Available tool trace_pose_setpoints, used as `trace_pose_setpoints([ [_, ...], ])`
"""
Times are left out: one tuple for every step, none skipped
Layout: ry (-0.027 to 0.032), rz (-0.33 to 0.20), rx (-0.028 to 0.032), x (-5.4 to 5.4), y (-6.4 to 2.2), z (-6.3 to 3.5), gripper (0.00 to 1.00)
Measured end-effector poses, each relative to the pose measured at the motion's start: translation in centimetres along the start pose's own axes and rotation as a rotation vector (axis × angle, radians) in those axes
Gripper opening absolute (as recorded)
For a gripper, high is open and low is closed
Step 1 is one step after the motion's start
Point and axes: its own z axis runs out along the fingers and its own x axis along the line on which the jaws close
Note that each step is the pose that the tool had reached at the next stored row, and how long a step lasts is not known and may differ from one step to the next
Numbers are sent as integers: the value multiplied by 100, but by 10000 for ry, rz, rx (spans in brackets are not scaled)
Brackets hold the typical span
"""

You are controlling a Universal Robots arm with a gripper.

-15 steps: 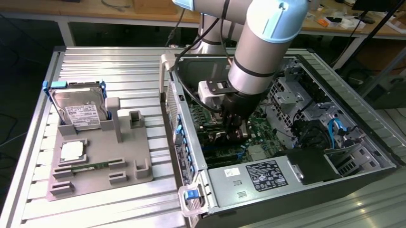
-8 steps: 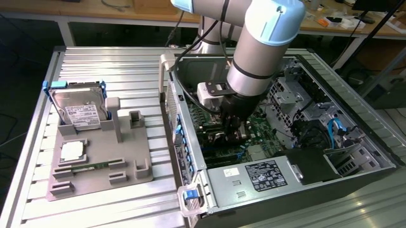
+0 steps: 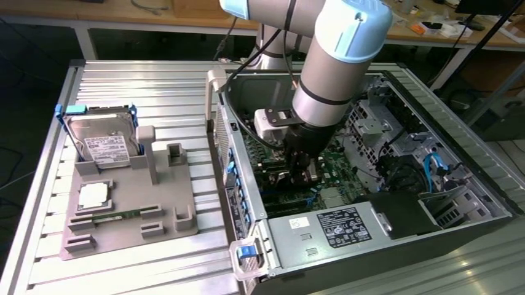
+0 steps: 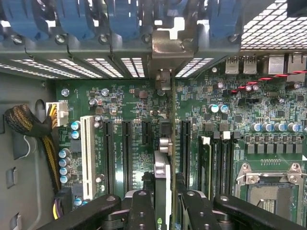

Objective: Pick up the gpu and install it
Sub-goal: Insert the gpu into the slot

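Note:
My gripper (image 3: 297, 173) reaches down inside the open computer case (image 3: 459, 160), over the green motherboard (image 3: 336, 163). In the wrist view the gpu (image 4: 162, 165) appears edge-on as a thin card standing between the two black fingers (image 4: 142, 206). The gripper (image 4: 165, 203) is shut on the card. The card's silver bracket (image 4: 165, 48) meets the rear slot openings of the case. The card stands in line among the black expansion slots (image 4: 127, 148) on the motherboard (image 4: 129, 103). Whether it sits fully in a slot I cannot tell.
A grey fixture plate (image 3: 123, 209) lies on the metal table at the exterior view's left, holding a silver hard drive (image 3: 102, 144), a narrow memory stick (image 3: 115, 216) and a small square chip (image 3: 94, 195). Inside the case are a white slot (image 4: 87, 155), cables (image 4: 29, 122) and memory slots (image 4: 216, 163).

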Motion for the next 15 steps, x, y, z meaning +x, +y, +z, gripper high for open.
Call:
trace_pose_setpoints([
  [-3, 0, 2, -1, 0, 1, 27],
  [-3, 0, 1, -1, 0, 1, 27],
  [-3, 0, 2, -1, 0, 2, 27],
  [-3, 0, 1, -1, 0, 1, 27],
  [-3, 0, 1, -1, 0, 1, 27],
  [-3, 0, 2, -1, 0, 2, 27],
  [-4, 0, 2, -1, 0, 2, 27],
  [-42, 2, 20, -5, -1, 16, 28],
  [-31, 2, 16, -4, -1, 15, 28],
  [-11, 1, 7, -2, 0, 5, 34],
  [-3, 1, 1, -1, 0, 0, 34],
  [0, 0, 1, -1, 0, -5, 34],
  [-3, 0, 3, -1, 0, -12, 34],
  [-2, 0, 2, -1, 0, -22, 34],
  [-3, 0, 4, -1, 0, -37, 34],
])
